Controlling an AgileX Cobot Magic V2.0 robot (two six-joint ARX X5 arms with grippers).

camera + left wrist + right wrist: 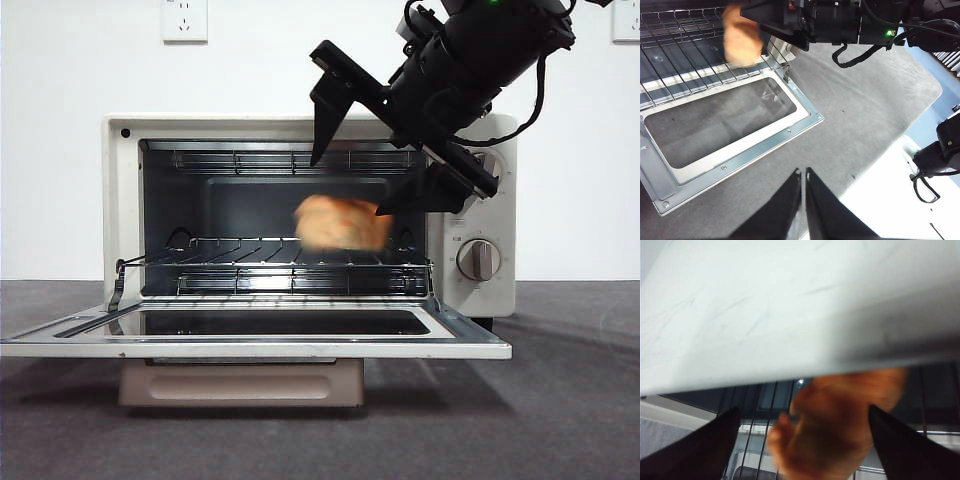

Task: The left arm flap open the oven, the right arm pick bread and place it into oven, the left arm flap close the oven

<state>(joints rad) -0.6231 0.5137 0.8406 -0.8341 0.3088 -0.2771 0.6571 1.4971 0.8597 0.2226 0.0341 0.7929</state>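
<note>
Counting first: one oven (480,200), one bread (342,222), two knobs, two wall sockets, two grippers.

Oven door (250,345) lies flat, fully down, glass pane up, beige handle (240,382) under its front edge. Wire rack (280,262) sits inside the cavity.

Bread is motion-blurred in all three views; front view puts it at roughly 3 o'clock of the oven opening, just above the rack. Cannot tell if it touches the wires.

Right gripper (372,165) comes in from 1 o'clock, jaws spread wide, one above and one beside the bread. Right wrist view shows bread (835,425) between the two jaws with a clear gap only on the left side, so nothing is gripped.

Left gripper (803,200) hovers over the grey mat (865,115), well clear of the door corner, jaws nearly together with only a thin slit, holding nothing. Left wrist view also catches the bread (742,37) over the rack.

Hidden or cut: upper knob (490,160) mostly covered by the right arm; lower knob (478,259) fully visible. Left socket (184,18) cropped at top; right socket (627,20) cropped at the corner. Top half of the right wrist view is a blurred white oven surface.
</note>
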